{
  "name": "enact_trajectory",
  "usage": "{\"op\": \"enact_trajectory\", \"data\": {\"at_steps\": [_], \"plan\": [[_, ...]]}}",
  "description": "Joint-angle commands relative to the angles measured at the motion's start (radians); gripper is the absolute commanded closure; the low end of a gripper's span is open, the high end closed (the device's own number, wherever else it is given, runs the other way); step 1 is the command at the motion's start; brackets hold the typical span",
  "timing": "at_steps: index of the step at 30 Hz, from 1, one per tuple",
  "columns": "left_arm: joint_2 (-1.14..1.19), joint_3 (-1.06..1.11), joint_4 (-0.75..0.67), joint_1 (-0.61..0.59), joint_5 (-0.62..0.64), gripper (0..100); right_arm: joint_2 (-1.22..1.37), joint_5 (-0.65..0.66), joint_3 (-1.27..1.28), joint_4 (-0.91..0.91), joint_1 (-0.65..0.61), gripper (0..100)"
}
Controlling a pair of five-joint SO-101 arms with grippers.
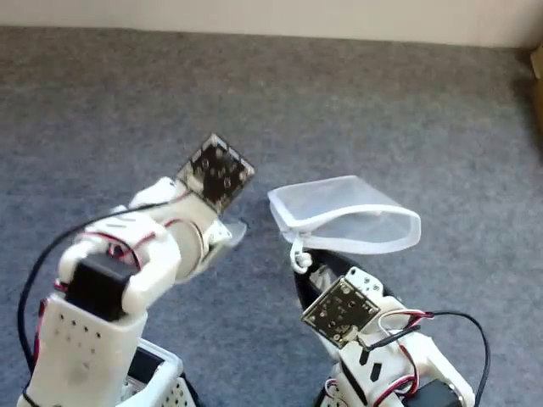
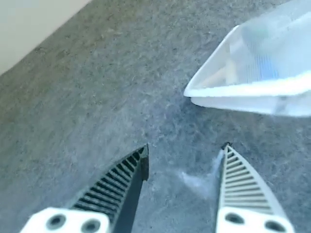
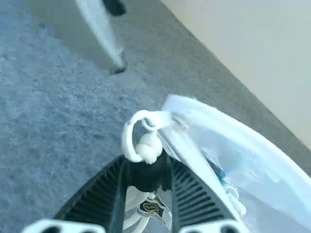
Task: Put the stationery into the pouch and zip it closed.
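A white mesh pouch (image 1: pixel 352 216) lies on the grey carpet, its mouth towards the arms. Blue and white stationery (image 3: pixel 217 171) shows through the mesh inside it (image 2: pixel 262 68). A white looped zipper pull (image 3: pixel 142 141) hangs at the pouch's near corner (image 1: pixel 299 253). My right gripper (image 3: pixel 146 164) is shut on this pull's cord, just in front of the pouch (image 1: pixel 305 267). My left gripper (image 2: pixel 184 148) hovers open over bare carpet, a short way left of the pouch's corner (image 1: pixel 231 233), with nothing between its fingers. Its finger (image 3: pixel 104 29) shows beyond the pull.
Grey carpet (image 1: pixel 127 110) covers the whole work surface. A pale wall (image 1: pixel 254 13) runs along the back. A white perforated base (image 1: pixel 157 377) stands at the front left under the left arm. Black and red cables (image 1: pixel 458 318) loop beside the right arm.
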Motion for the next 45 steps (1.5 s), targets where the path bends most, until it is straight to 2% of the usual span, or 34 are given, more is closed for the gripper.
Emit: {"op": "enact_trajectory", "data": {"at_steps": [1,5,18,22,29,33,38,45], "plan": [[-0.140,0.153,-0.117,0.119,-0.009,73,0.001,0.029,-0.067,0.007,0.085,99.3],[-0.203,0.216,-0.176,0.168,-0.011,70,-0.001,0.031,-0.067,0.005,0.104,99.3],[-0.205,0.344,-0.437,0.202,-0.101,70,-0.001,0.031,-0.116,0.059,0.105,99.3],[-0.205,0.367,-0.466,0.272,-0.135,70,-0.001,0.031,-0.183,0.105,0.101,99.3],[-0.205,0.372,-0.523,0.302,-0.135,70,-0.001,0.032,-0.188,0.104,0.099,99.3],[-0.205,0.401,-0.540,0.361,-0.135,70,-0.001,0.032,-0.188,0.104,0.099,99.3],[-0.205,0.519,-0.690,0.380,-0.132,70,-0.001,0.032,-0.188,0.104,0.099,99.3],[-0.214,0.591,-0.821,0.378,-0.132,78,-0.001,0.032,-0.188,0.104,0.099,99.3]]}}
